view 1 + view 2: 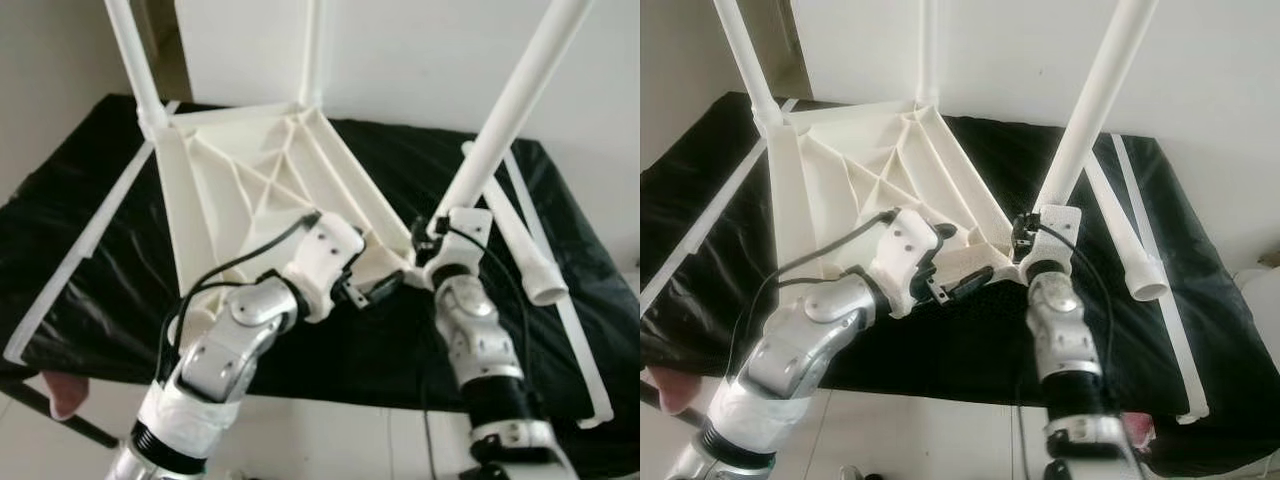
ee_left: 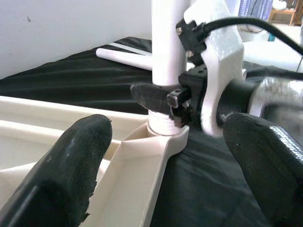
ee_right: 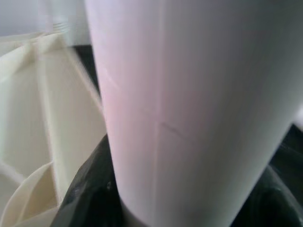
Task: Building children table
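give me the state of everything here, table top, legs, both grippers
table top: upside down on the black cloth, ribs up
near right leg: standing in its corner socket, leaning
two far legs: upright in their sockets
loose leg: lying on the cloth
right gripper: shut on the near right leg at its base
left gripper: open, beside that corner

arms: silver forearms, white wrist housings | cables: black loops | left claw (image 1: pixel 372 291): black fingers, possibly rubbery
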You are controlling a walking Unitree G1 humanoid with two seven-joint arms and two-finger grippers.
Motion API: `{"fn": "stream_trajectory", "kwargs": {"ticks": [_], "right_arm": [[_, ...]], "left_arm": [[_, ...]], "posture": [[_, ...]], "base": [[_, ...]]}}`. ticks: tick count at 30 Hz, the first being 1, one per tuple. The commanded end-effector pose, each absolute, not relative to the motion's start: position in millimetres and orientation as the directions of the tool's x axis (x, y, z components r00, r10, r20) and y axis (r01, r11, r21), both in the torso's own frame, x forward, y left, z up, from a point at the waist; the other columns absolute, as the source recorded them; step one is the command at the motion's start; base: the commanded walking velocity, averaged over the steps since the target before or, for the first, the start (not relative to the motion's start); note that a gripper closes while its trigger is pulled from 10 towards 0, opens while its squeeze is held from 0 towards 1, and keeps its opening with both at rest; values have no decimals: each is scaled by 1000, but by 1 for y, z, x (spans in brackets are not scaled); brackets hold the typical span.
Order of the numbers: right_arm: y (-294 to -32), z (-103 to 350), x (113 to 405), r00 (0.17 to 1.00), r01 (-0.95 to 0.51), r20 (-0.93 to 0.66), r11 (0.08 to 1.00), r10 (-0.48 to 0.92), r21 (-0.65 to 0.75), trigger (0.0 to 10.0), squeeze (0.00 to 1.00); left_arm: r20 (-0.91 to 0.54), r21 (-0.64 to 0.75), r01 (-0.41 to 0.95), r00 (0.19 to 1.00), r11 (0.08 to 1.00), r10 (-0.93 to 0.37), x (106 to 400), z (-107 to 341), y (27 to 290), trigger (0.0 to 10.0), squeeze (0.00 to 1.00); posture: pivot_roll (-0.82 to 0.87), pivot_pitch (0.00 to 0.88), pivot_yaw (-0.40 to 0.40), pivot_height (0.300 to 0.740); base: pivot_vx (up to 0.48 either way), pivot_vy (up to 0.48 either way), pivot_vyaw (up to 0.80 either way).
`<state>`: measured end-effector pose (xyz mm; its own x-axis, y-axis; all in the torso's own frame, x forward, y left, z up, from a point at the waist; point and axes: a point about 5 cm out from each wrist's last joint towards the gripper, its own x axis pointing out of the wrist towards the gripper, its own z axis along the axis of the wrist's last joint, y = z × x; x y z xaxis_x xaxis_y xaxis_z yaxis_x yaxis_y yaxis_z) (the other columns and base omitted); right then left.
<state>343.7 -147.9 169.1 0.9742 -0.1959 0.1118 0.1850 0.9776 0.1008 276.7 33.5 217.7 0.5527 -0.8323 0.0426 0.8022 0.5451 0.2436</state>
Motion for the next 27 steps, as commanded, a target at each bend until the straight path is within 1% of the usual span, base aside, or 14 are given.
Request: {"fn": "stream_trajectory", "kwargs": {"ticks": [1, 4, 8, 10, 15, 16, 18, 19, 25, 27], "right_arm": [[-151, 146, 336, 946, 321, 8, 940, -324, 116, 10000, 0], [-148, 150, 336, 935, 349, 5, 925, -354, 147, 10000, 0], [-147, 155, 335, 951, 299, 30, 943, -306, 145, 10000, 0], [-145, 154, 334, 953, 292, 29, 944, -300, 154, 10000, 0], [-136, 161, 333, 968, 220, 80, 959, -237, 178, 10000, 0], [-135, 165, 332, 970, 197, 105, 959, -221, 203, 10000, 0], [-135, 165, 331, 969, 196, 109, 955, -224, 222, 10000, 0], [-135, 167, 331, 969, 185, 124, 959, -214, 212, 10000, 1000], [-139, 171, 329, 975, 122, 164, 978, -150, 170, 10000, 1000], [-140, 170, 329, 982, 56, 169, 984, -86, 170, 10000, 1000]], "left_arm": [[48, 215, 801, 562, 558, -825, 276, 217, 34, 10000, 0], [43, 222, 800, 563, 558, -825, 276, 216, 34, 10000, 0], [-10, 293, 781, 580, 552, -815, 278, 206, 36, 10000, 0], [-14, 299, 774, 588, 557, -809, 280, 204, 37, 10000, 0], [-2, 288, 766, 601, 575, -799, 282, 206, 39, 10000, 0], [0, 289, 761, 607, 581, -795, 282, 205, 40, 10000, 0], [0, 291, 759, 608, 582, -794, 282, 205, 40, 10000, 0], [-3, 295, 759, 608, 581, -794, 282, 205, 40, 10000, 0], [-3, 312, 735, 635, 602, -773, 283, 202, 41, 10000, 0], [-1, 319, 728, 641, 607, -768, 283, 202, 41, 10000, 0]], "posture": [[-81, 150, -24, 740], [-83, 150, -20, 740], [-84, 144, -20, 740], [-85, 144, -19, 740], [-87, 141, -19, 740], [-86, 141, -21, 740], [-86, 141, -21, 740], [-84, 142, -23, 740], [-81, 129, -28, 740], [-79, 124, -32, 740]], "base": [[0, 0, 0], [0, 0, 0], [0, 0, 0], [0, 0, 0], [0, 0, 0], [0, 0, 0], [0, 0, 0], [0, 0, 0], [0, 0, 0], [0, 0, 0]]}}
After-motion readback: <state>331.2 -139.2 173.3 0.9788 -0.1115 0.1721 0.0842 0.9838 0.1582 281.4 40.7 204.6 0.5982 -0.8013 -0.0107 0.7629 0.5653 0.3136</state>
